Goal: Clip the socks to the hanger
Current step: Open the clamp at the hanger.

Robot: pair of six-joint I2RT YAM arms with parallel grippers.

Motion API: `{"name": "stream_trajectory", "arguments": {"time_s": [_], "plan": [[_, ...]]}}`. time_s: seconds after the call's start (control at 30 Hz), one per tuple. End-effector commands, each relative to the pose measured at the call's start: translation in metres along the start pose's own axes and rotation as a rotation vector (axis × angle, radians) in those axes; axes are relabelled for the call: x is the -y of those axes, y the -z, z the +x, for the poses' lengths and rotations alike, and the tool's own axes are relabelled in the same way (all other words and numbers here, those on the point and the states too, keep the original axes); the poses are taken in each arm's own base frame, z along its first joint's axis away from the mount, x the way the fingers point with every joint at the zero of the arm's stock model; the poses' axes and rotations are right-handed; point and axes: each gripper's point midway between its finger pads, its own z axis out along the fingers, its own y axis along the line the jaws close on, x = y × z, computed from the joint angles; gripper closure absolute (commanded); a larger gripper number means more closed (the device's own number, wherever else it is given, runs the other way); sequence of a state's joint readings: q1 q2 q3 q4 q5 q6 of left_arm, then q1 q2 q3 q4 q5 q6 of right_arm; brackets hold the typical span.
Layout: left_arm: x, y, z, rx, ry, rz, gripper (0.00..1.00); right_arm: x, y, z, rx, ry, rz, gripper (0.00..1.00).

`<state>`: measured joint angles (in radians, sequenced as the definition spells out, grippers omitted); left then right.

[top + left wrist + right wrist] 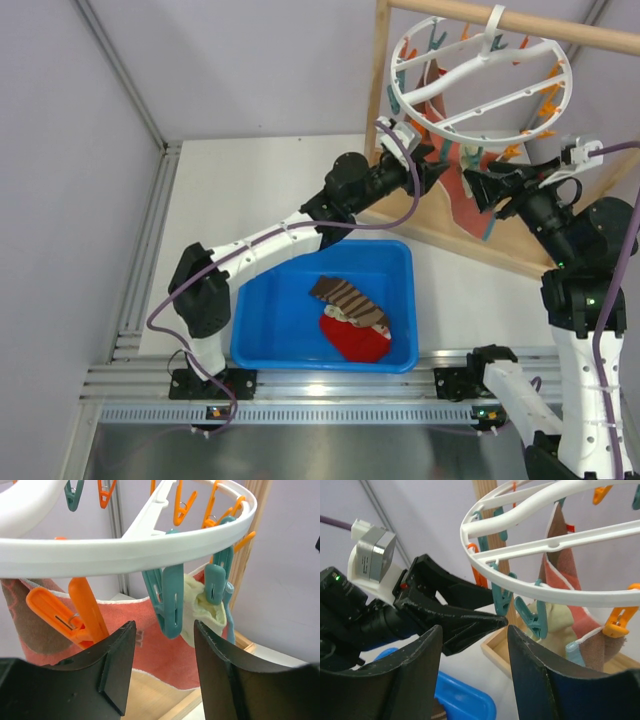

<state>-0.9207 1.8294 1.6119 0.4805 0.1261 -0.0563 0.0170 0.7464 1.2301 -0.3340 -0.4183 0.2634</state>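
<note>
In the overhead view, the blue bin [250, 300] is sitting in the middle, near the arm bases. It is holding one brown striped sock [345, 293] and one red sock [358, 340]. A small pale scrap [338, 314] is showing between them. It may be the second cream sock, but the view is too coarse to be sure.

The left gripper [164, 629] is hovering just under the rim of the one white ring hanger [125, 547]. Its fingers are spread and holding nothing, and they are framing a teal peg [165, 602] without touching it. Just to the right, one cream sock [202, 607] is hanging bunched in the bite of another teal peg [217, 582]. One salmon-red cloth [150, 650] is hanging behind it. At least three teal and six orange pegs are showing in the left wrist view.

The right gripper [475, 631] is facing the left one from the other side of the ring. Its fingers are likewise parted and empty, and it is hanging near the pegged sock but apart from it.

Judging by this, one sock is looking clipped and the arms are sitting between steps. The next move is calling for both arms to stay up at the ring and close at the pegs. One arm would be squeezing a free peg open, so the sock's edge needs feeding deep enough into the peg for it to hold.
</note>
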Motion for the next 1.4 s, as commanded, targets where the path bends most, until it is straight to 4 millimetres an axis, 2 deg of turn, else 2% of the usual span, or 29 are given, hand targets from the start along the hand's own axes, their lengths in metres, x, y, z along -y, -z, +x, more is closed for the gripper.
{"name": "stream_trajectory", "arguments": {"time_s": [0.0,0.23,0.4,0.6,0.7,0.77,0.8,0.83,1.03,1.23,1.37], "plan": [[0.009,-0.007,-0.045,0.132,0.007,0.03,0.45,-0.019,-0.002,-0.005,0.021,-0.024,-0.107,0.46],[0.007,-0.014,-0.043,0.132,0.006,0.025,0.48,-0.021,-0.015,0.001,0.021,-0.085,-0.156,0.47],[0.008,-0.014,-0.043,0.124,-0.009,0.036,0.74,-0.017,-0.025,0.008,0.031,-0.119,-0.163,0.48],[0.017,-0.006,-0.049,0.092,-0.006,0.077,0.92,0.005,-0.038,0.028,0.035,-0.121,-0.098,0.47],[0.02,0.0,-0.054,0.081,-0.01,0.09,1.0,0.013,-0.045,0.027,0.063,-0.133,-0.074,0.44],[0.022,0.002,-0.054,0.071,-0.015,0.1,1.0,0.013,-0.048,0.021,0.095,-0.143,-0.081,0.43],[0.021,0.003,-0.053,0.067,-0.012,0.098,1.0,0.016,-0.05,0.025,0.097,-0.16,-0.071,0.41],[0.023,0.003,-0.053,0.061,-0.014,0.104,1.0,0.014,-0.051,0.017,0.137,-0.165,-0.084,0.4],[0.032,0.007,-0.05,0.043,0.002,0.151,1.0,0.017,-0.06,0.021,0.166,-0.233,-0.094,0.37],[0.039,0.008,-0.05,0.039,0.014,0.189,1.0,0.012,-0.066,0.018,0.191,-0.298,-0.128,0.34],[0.042,0.009,-0.049,0.039,0.016,0.205,1.0,0.017,-0.07,0.016,0.205,-0.329,-0.106,0.34]]}}
